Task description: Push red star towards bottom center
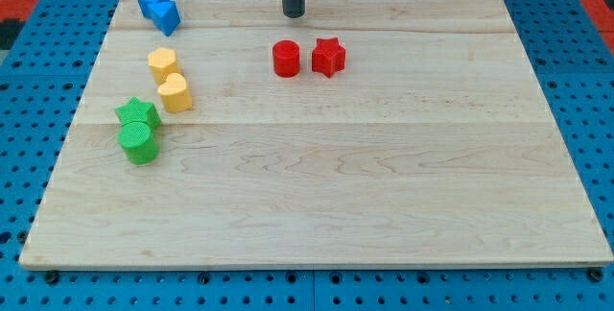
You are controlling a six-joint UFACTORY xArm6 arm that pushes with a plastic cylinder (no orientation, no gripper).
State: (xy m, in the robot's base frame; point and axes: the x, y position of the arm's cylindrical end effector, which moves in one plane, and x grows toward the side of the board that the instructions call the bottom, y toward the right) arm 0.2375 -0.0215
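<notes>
Pale wood, planked and lightly grained, makes up the surface [384, 215], which lies on a blue pegboard [29, 61]. The red star-shaped block [328, 57] sits in the upper middle of the frame, a little right of centre, with a red cylinder block [286, 59] just beside it on the left; a thin gap seems to separate them, though I cannot be sure they do not touch. The arm has no hand to spread or pinch, only a dark straight rod, and its tip [294, 14] stands near the frame's top edge, above the red cylinder and up and to the left of the star, apart from both.

Over on the left side of the frame are the other pieces: two blue blocks [158, 9] pressed together in the upper left, two yellow blocks [169, 79] below them, and two green blocks [138, 130] lower again, one star-like and one round.

By my reckoning the task has barely begun. The star is in the upper part of the board, with the whole stretch down to the bottom centre left to cover. The tip is already on the star's far side, but offset left, so it would likely need to shift right before pushing downward, or it may catch the cylinder.
</notes>
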